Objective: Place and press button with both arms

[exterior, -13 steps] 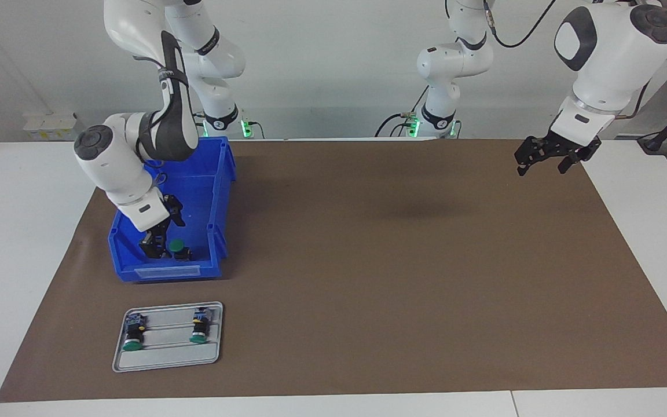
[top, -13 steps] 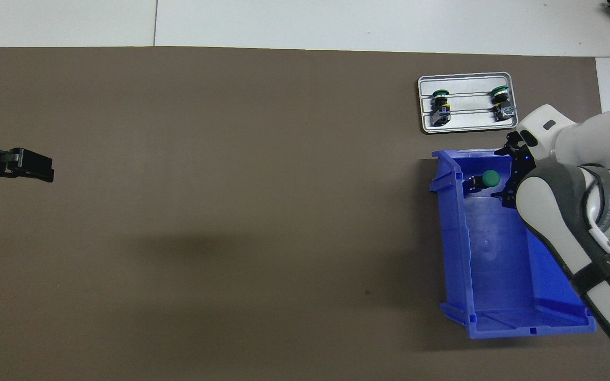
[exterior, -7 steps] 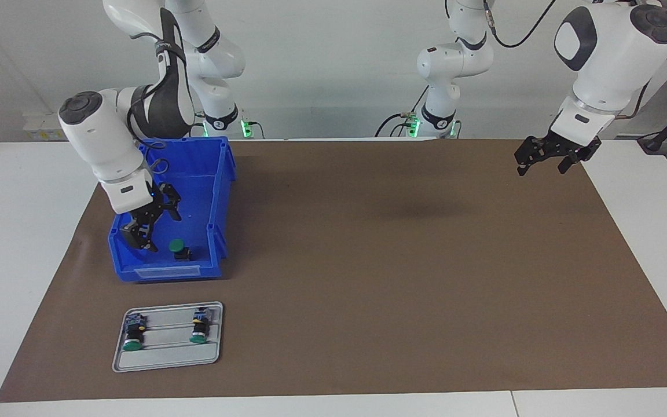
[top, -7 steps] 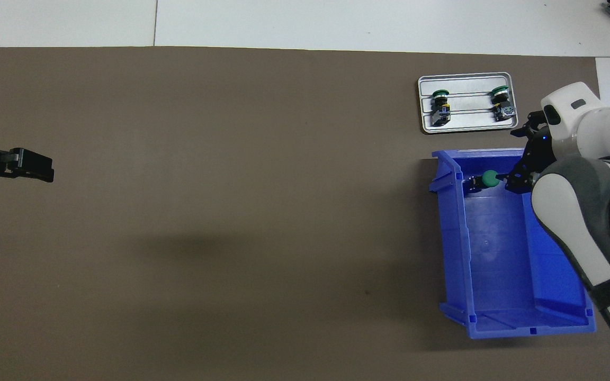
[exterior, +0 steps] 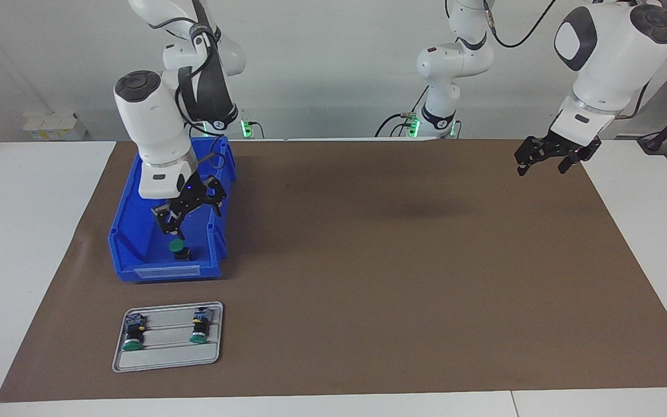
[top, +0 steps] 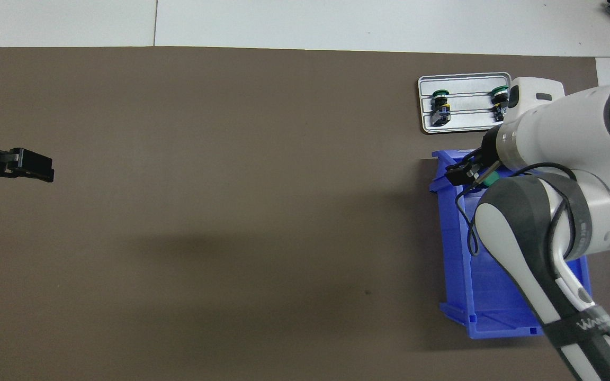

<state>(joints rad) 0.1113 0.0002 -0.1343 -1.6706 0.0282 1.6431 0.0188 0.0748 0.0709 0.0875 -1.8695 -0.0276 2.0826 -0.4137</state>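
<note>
The green-capped push-button with a black cylindrical body (exterior: 178,249) lies on the floor of the open-topped blue plastic bin (exterior: 136,231), at the bin's end farther from the robots, close to its labelled front wall; in the overhead view I see only a sliver of its green cap (top: 490,180) under the right arm. My right end effector (exterior: 186,209) hangs over the bin, above the button; its fingers are spread apart and grip nothing, and I see a gap between the lower fingertip and the green cap. The white right arm (exterior: 154,133) comes down to it from its base at the table's robot-side edge. The bin stands on the brown mat (exterior: 368,260) that covers most of the white table (exterior: 21,231), toward the right arm's end. Farther from the robots than the bin, near the mat's corner, a grey rectangular metal tray with grooves (exterior: 212,347) carries two more green-capped buttons, one nearer the tray's outer end (exterior: 132,332) and one nearer its inner end (exterior: 199,328), each lying with its cap pointing away from the robots. My left end effector (exterior: 545,160) waits in the air over the mat's side edge at the left arm's end, well away from the robot-side edge, fingers apart and empty.
</note>
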